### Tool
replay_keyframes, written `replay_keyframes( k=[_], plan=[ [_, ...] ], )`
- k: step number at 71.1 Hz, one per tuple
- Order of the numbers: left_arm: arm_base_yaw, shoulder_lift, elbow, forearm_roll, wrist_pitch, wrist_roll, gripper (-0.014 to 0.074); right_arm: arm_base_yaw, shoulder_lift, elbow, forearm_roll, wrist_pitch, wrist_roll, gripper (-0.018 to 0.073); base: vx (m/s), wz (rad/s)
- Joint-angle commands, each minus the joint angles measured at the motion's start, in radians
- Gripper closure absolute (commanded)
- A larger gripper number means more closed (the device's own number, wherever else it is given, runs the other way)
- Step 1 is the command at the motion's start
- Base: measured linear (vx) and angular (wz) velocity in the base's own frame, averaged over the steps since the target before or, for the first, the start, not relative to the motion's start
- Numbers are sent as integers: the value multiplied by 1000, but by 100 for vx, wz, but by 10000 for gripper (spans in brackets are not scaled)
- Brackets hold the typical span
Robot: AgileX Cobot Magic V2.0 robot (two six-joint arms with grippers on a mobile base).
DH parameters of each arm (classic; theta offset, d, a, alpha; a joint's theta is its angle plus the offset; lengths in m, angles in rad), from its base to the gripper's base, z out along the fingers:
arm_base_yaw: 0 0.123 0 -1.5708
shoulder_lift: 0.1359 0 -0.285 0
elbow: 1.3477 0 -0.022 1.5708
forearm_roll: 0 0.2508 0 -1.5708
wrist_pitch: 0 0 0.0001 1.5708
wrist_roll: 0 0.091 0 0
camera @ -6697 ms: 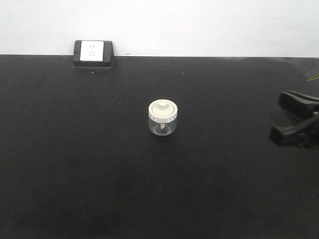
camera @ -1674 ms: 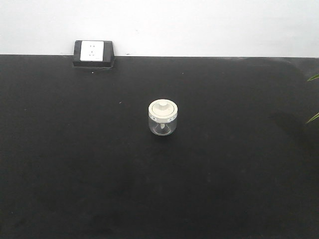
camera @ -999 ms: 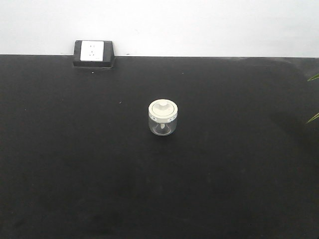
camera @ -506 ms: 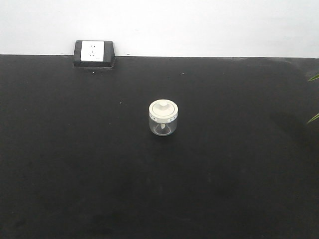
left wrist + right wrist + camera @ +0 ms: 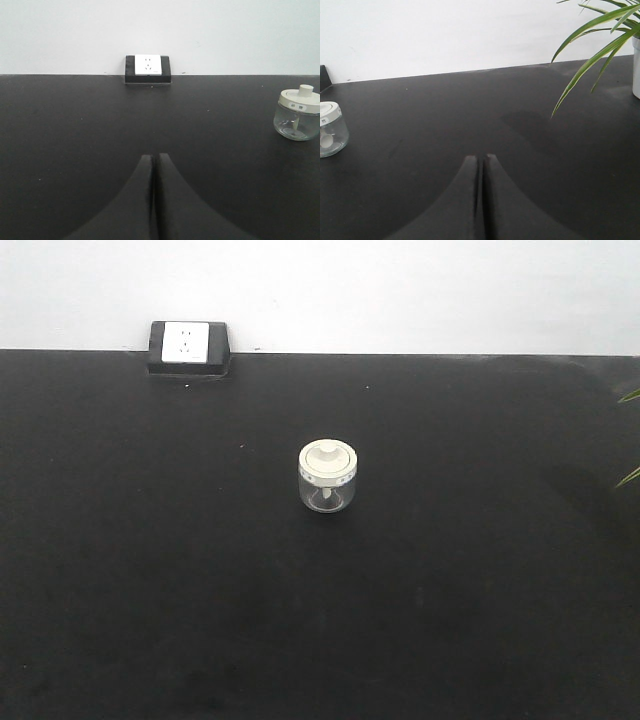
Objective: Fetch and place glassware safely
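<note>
Nearest, each wrist view shows its own pincer clenched on nothing: the left gripper has its two dark fingers pressed tip to tip low over the black table, and the right gripper is likewise pinched together with only a hairline seam between the fingers

Further out, the glass jar stands upright near the middle of the table in the front view, its cream-white lid seated flat with the knob up and small dark marks along the rim. From the left wrist it sits at about two o'clock, well apart from the fingertips; from the right wrist it sits at about ten o'clock, cut by the frame edge, again well apart

Compared with the picture several seconds back, the dark right gripper that stood at three o'clock in the front view has gone from that view; the jar has not shifted

Farthest, a white wall socket in a black housing sits at eleven o'clock where table meets white wall, and green plant leaves arch in at one o'clock of the right wrist view
</note>
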Motion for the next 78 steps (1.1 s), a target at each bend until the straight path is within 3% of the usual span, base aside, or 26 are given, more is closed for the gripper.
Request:
replay_keyframes(
  k=[1, 40, 54, 78],
  plan=[
    [3, -2, 27, -6, -73, -6, 603, 1, -14, 20, -6, -83, -7, 562, 0, 0],
    [3, -2, 27, -6, -73, -6, 603, 1, -14, 20, -7, -83, -7, 562, 0, 0],
    [3, -2, 27, -6, -73, -6, 603, 53, -14, 20, -25, -84, -7, 562, 0, 0],
    [3, -2, 27, -6, -73, -6, 603, 58, -14, 20, -30, -84, -7, 562, 0, 0]
  ],
)
